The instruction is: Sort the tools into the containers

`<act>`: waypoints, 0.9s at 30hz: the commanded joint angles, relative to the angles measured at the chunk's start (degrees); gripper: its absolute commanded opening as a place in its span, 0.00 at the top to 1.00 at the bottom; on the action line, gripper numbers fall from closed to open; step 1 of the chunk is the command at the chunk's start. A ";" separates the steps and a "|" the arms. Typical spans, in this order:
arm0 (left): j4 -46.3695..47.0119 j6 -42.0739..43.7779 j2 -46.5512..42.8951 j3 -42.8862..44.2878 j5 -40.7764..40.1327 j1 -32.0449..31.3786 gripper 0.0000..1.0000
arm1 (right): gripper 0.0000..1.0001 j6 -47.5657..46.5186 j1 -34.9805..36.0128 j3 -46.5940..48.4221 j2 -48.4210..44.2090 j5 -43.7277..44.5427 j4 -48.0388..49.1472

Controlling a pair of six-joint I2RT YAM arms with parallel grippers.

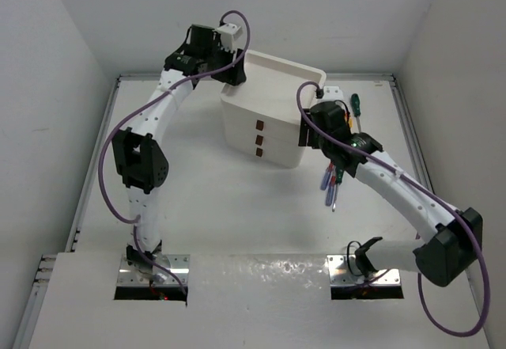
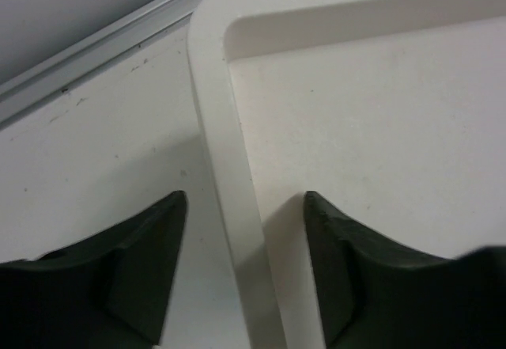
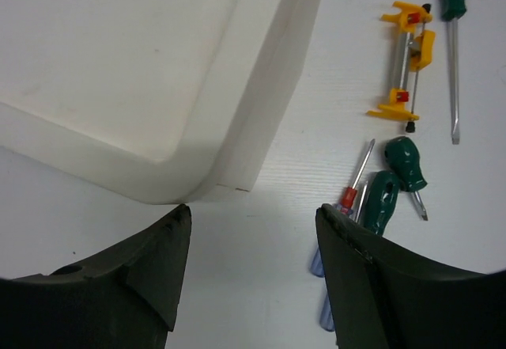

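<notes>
The white drawer unit (image 1: 269,119) stands mid-table with three dark red-brown handles (image 1: 258,138) on its front; all drawers look closed. My left gripper (image 2: 245,206) is open, its jaws on either side of the unit's raised top rim (image 2: 221,143) at the back left corner (image 1: 235,76), not touching it. My right gripper (image 3: 253,218) is open and empty over bare table beside the unit's right front corner (image 3: 237,159). To its right lie green-handled screwdrivers (image 3: 382,200), a blue-purple one with a red tip (image 3: 346,200), a long green screwdriver (image 3: 452,1) and an orange-yellow piece (image 3: 405,60).
The tools lie in a loose group right of the unit (image 1: 330,184), partly under my right arm. One green screwdriver (image 1: 356,104) lies nearer the back right. White walls and a metal rail (image 2: 103,44) close in the table.
</notes>
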 commanded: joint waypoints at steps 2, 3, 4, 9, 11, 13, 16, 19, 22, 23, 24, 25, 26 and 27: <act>-1.38 -3.96 -2.65 -3.96 0.47 -0.50 0.53 | 0.37 1.87 -2.25 3.92 2.96 -3.68 6.51; -1.21 -5.28 -3.52 -5.53 1.09 -0.50 0.59 | 0.38 2.40 -3.22 4.18 4.36 -4.56 6.86; -0.86 -6.16 -4.05 -6.59 1.61 -0.50 0.65 | 0.39 2.84 -4.27 4.62 5.07 -6.57 7.13; 2.92 -13.37 -5.81 -10.91 5.48 -0.85 0.94 | 0.44 1.62 -10.60 6.02 8.49 -10.02 10.12; 4.68 -15.91 -5.46 -10.91 7.24 -1.46 1.00 | 0.44 -0.13 -12.62 9.53 10.95 -10.37 8.80; 6.00 -17.41 -5.11 -10.73 7.95 -2.17 1.00 | 0.45 -1.54 -13.68 13.05 12.45 -10.28 7.05; 8.72 -20.31 -4.23 -10.65 6.55 -3.48 1.00 | 0.45 -4.10 -14.74 16.04 14.30 -8.97 4.32; 10.04 -24.26 -3.62 -10.73 5.23 -3.93 1.00 | 0.45 -4.45 -15.62 15.09 12.82 -7.65 2.56; 10.31 -27.43 -3.44 -10.38 2.34 -4.10 1.00 | 0.47 -3.93 -15.62 12.27 10.53 -6.42 0.99; 10.22 -28.74 -3.53 -10.03 1.37 -4.19 1.00 | 0.48 -2.62 -14.58 11.66 8.61 -5.11 -0.16; 10.13 -29.45 -3.53 -9.86 0.40 -4.28 1.00 | 0.48 -2.61 -13.35 9.57 7.28 -0.22 -1.04; 9.44 -30.24 -3.53 -9.59 -1.44 -4.28 1.00 | 0.44 -2.96 -9.68 7.89 5.88 2.70 -0.18; 9.17 -31.38 -3.44 -9.16 -2.15 -4.28 1.00 | 0.43 -3.39 -7.64 4.74 3.17 5.34 0.53; 8.91 -31.83 -3.44 -9.15 -2.77 -4.28 1.00 | 0.42 -3.40 -5.88 3.41 2.10 7.36 1.49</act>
